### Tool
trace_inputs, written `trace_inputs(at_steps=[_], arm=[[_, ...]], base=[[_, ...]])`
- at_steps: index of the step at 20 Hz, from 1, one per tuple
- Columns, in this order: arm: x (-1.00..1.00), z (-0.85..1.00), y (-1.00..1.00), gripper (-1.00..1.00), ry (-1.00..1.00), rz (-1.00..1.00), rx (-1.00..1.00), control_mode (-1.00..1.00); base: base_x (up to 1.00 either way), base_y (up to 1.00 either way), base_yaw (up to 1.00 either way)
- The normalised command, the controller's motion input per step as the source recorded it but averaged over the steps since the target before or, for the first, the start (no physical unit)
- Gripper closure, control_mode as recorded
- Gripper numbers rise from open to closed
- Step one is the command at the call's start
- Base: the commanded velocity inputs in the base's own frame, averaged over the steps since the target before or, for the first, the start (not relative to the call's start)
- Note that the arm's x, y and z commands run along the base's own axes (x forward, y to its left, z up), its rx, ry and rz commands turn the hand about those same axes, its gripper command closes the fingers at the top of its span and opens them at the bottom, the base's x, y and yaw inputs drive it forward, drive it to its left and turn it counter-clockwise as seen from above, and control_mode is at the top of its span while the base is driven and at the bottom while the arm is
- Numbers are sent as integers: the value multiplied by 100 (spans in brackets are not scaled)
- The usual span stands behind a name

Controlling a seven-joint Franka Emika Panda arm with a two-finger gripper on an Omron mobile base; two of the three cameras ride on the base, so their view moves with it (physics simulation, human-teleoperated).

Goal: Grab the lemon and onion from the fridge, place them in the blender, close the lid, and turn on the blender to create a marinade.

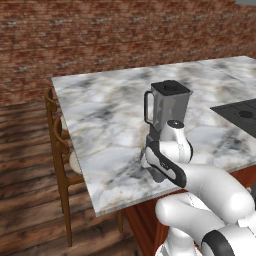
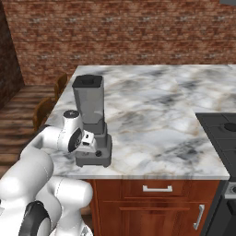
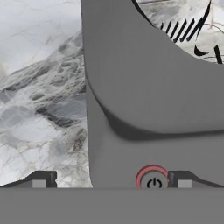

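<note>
The blender (image 1: 169, 106) (image 2: 90, 105) stands near the front edge of the marble island counter (image 1: 105, 125) (image 2: 156, 115). Its grey jar has a side handle, and the black lid (image 1: 171, 88) (image 2: 87, 81) sits on its mouth. My gripper (image 2: 93, 145) (image 3: 111, 181) is open and low against the dark grey base (image 2: 100, 156) (image 3: 144, 109). The base's left edge is between the spread fingertips (image 3: 40, 180), and a red-ringed power button (image 3: 152, 179) sits just inside the right one. What is inside the jar cannot be made out. The lemon, onion and fridge are out of view.
Wooden chairs (image 1: 57, 145) (image 2: 44, 113) stand at the counter's left side. A black cooktop (image 1: 240, 114) (image 2: 220, 133) lies to the right. Wooden drawers with metal handles (image 2: 156, 188) sit under the counter front. A brick wall (image 1: 100, 35) closes the back.
</note>
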Motion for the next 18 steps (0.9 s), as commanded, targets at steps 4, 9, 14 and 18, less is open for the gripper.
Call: trace_inputs(at_steps=[4,9,14,18], arm=[[0,0,4,-100,0,0,0,-100],[-1,5,8,-100,0,0,0,-100],[-1,14,7,-100,0,0,0,-100],[-2,19,6,-100,0,0,0,-100]], base=[[0,0,0],[0,0,0],[0,0,0],[0,0,0]])
